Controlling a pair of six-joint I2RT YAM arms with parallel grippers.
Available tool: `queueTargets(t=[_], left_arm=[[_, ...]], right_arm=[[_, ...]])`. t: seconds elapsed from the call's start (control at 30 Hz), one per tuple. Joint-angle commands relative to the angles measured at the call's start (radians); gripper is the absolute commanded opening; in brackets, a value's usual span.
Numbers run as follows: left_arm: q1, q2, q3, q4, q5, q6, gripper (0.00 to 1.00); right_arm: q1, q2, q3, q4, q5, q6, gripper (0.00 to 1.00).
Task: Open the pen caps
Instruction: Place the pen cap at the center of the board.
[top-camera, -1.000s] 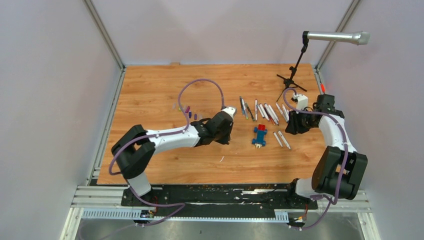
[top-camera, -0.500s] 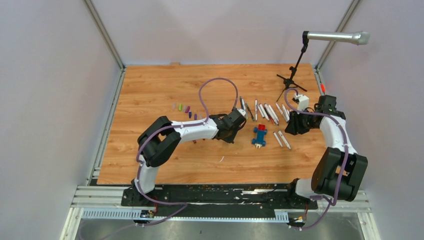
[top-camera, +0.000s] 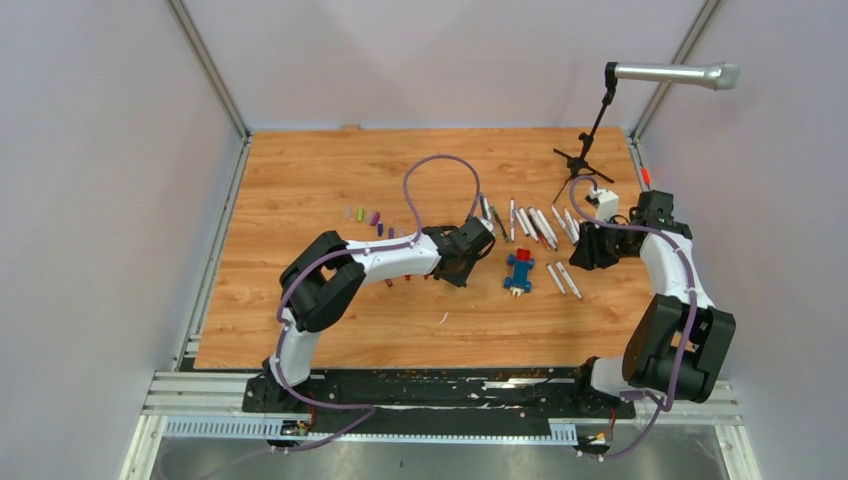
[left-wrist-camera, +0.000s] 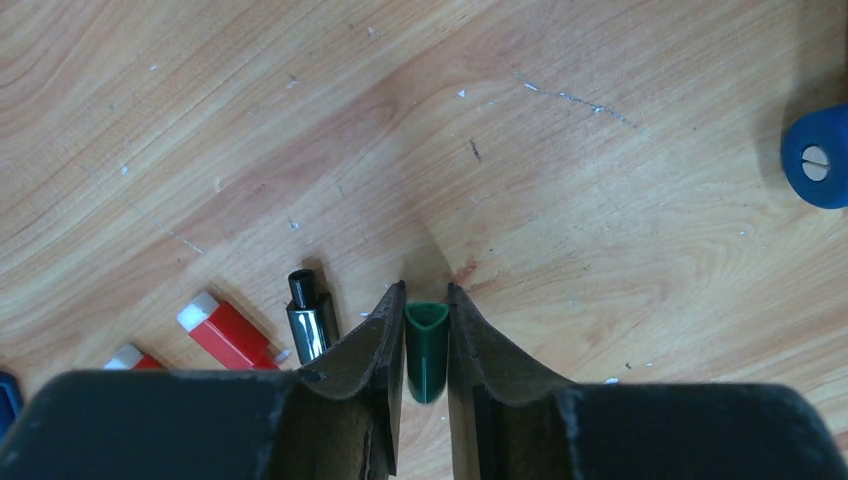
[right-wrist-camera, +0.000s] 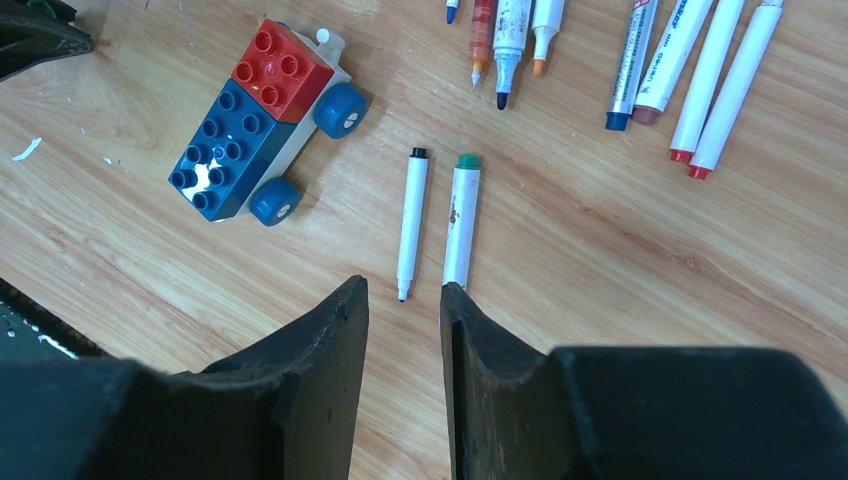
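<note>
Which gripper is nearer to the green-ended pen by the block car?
Right. The right gripper hovers open just short of the green-ended pen. The left gripper, shut on a green cap, is on the far side of the block car.

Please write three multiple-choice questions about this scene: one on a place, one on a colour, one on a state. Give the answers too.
1. Where does the toy car lie from the pen pair near it?
A between them
B to their left
C to their right
2. Which colour has the cap in the left tool?
A orange
B purple
C green
3. How is the right tool?
A open and empty
B shut on a pen
C shut on a cap
Answers: 1 B, the top and right wrist views both show it left of them; 2 C, green shows in its grip; 3 A, its jaws stand apart, holding nothing.
</note>
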Motion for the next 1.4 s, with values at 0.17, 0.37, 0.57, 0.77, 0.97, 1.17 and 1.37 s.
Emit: queueTargets(t=[0.17,0.37,0.57,0.77,0.97,1.17,1.37], left_arm=[[-0.004,-0.004,0.042,-0.022,-0.002,0.013,0.29],[-0.003,-0.014,0.054,-0.034,-0.008,0.017,0.29],[-0.003,-0.03,0.061,-0.04,-0.009,0.022,0.31],[-0.003,-0.044,0.066,-0.046,-0.006,0.025,0.32],[-0.003,-0.108,0.041,-0.025,-0.012,0.031,0.36],[-0.003,-0.222,-0.017,0.016,-0.042,0.038,0.47],[0.003,-0.402,-0.142,0.079,-0.112,0.057,0.58]], right_arm=[[-0.009,-0.033,-0.005,-0.005,-0.041,-0.027,0.34],[-0.012,-0.034,-0.005,-0.006,-0.044,-0.029,0.34],[-0.014,-0.034,-0.005,-0.008,-0.048,-0.029,0.34],[-0.014,-0.038,-0.005,-0.009,-0.051,-0.03,0.34],[-0.018,-0.042,-0.005,-0.008,-0.057,-0.03,0.34],[-0.022,-0.051,-0.005,-0.009,-0.067,-0.033,0.34],[-0.025,-0.071,-0.006,-0.01,-0.084,-0.037,0.34]])
